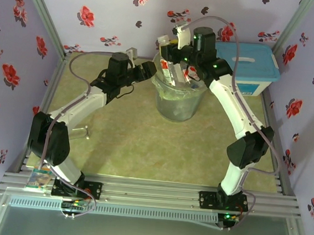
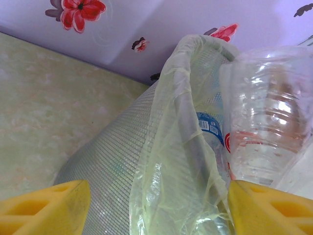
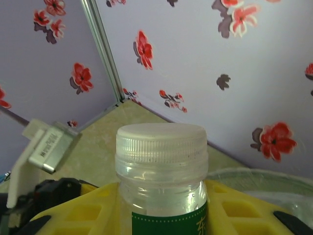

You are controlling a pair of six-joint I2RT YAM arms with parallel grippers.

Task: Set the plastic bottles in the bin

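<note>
While the green-label bottle (image 3: 161, 196) sits clamped in the right hand (image 1: 182, 40), white cap up and yellow fingers (image 3: 78, 215) on both sides, it hangs above the far rim of the bin (image 1: 175, 111). That reads as the drop step.

The bin is mid-counter (image 1: 120, 147) and looks full. Several plastic bottles (image 1: 173, 69) poke above its rim. A clear bottle (image 2: 269, 117) leans out over the rim, with a blue-label bottle (image 2: 211, 128) just below it inside the liner (image 2: 161, 161).

Next move, as a judgement: bring the bottle over a gap in the pile, then open. Releasing onto the protruding bottles could bounce it off the rim.

The left hand (image 2: 159, 208) is wide open and holds nothing, just beside the bin's left wall. It's close enough to nudge the bin or snag the liner if it advances.

A white box with blue lid (image 1: 246, 62) sits just right of the bin, beyond the right arm. A clear item (image 1: 80, 132) lies on the counter well left of the bin, possibly another bottle, can't confirm.
</note>
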